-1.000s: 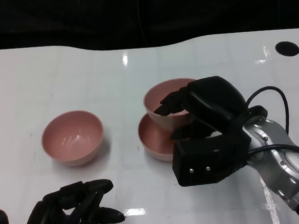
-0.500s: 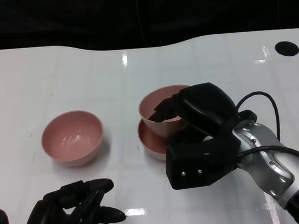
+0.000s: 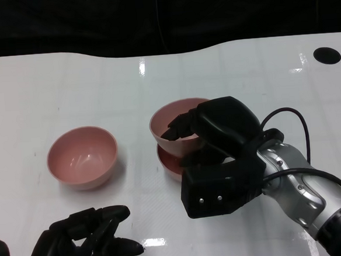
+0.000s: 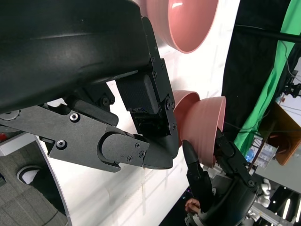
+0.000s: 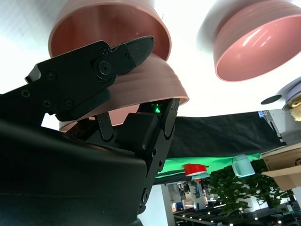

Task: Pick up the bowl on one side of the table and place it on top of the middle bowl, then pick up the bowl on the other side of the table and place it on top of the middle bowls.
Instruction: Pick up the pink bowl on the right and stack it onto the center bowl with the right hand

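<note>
The right hand (image 3: 209,138) is gripping a pink bowl (image 3: 173,121) by its rim, holding it just above the middle bowl (image 3: 168,160) near the table's (image 3: 97,86) centre. To seat it well, I judge it should be centring and levelling the carried bowl before letting go. The left hand (image 3: 82,239) is resting released at the near left, holding nothing, with the third bowl (image 3: 82,157) beyond it. The right hand is hiding most of the middle bowl, so contact between the 2 bowls is unclear.

My right robot hand (image 3: 209,140) and its held bowl (image 3: 176,123) block the middle bowl (image 3: 171,161). Open counter (image 3: 133,95) separates those from the left bowl (image 3: 82,157).
</note>
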You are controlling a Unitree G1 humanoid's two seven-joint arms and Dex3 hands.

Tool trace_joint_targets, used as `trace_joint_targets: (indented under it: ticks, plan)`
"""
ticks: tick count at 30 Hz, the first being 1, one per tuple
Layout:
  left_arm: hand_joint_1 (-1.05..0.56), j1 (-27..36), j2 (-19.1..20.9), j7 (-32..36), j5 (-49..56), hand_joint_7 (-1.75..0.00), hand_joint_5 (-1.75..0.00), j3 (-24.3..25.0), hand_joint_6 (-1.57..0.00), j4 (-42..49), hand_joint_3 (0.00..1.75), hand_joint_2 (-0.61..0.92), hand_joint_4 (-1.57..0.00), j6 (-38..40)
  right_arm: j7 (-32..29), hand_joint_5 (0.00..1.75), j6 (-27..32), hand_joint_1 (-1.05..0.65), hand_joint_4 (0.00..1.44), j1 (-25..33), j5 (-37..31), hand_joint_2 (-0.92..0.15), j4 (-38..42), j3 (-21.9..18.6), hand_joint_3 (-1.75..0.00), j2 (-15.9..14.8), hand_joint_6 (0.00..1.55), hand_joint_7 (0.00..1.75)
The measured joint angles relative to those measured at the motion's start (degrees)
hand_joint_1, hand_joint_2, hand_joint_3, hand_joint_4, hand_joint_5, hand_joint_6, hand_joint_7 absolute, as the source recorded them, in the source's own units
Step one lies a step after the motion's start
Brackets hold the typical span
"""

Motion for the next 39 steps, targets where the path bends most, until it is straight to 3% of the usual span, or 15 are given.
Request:
trace_joint_targets:
  ticks: [14,21,25,31,35,39]
  plan:
    - [-0.51,0.6,0.0,0.0,0.0,-0.02,-0.69,0.0,-1.33,-0.6,0.15,0.92,-1.10,0.1,1.2,1.69,1.2,-0.29,0.81,0.0,0.6,-0.92,0.7,0.4,-0.01,0.2,1.09,0.00]
    - [-0.51,0.7,0.0,0.0,0.0,-0.02,-0.70,0.0,-1.33,-1.1,0.13,0.92,-1.11,0.3,1.7,1.10,1.6,-0.38,0.94,0.0,0.6,-0.92,0.7,1.0,-0.06,0.2,1.06,0.00]
    - [-0.49,0.7,0.0,0.0,0.0,-0.02,-0.71,0.0,-1.33,-1.7,0.14,0.92,-1.10,0.4,3.7,0.78,3.1,-0.45,0.92,0.0,0.6,-0.92,0.5,1.6,-0.15,0.1,0.98,0.00]
    - [-0.48,0.7,0.0,0.0,-0.1,-0.02,-0.73,0.0,-1.33,-2.5,0.14,0.92,-1.09,0.7,6.8,0.46,5.3,-0.54,0.83,0.2,0.8,-0.92,-0.9,1.8,-0.20,0.1,0.82,0.00]
    - [-0.46,0.7,0.0,0.5,-0.1,-0.02,-0.78,0.0,-1.34,-3.2,0.16,0.92,-1.07,1.5,7.6,0.36,6.1,-0.58,0.73,0.4,0.7,-0.92,-1.8,2.1,-0.22,-0.1,0.74,0.00]
    - [-0.44,0.7,0.0,1.3,-0.1,-0.02,-0.81,0.0,-1.33,-4.0,0.16,0.92,-1.05,2.3,8.4,0.33,7.1,-0.57,0.71,0.9,0.4,-0.92,-2.8,2.3,-0.23,-0.4,0.72,0.00]
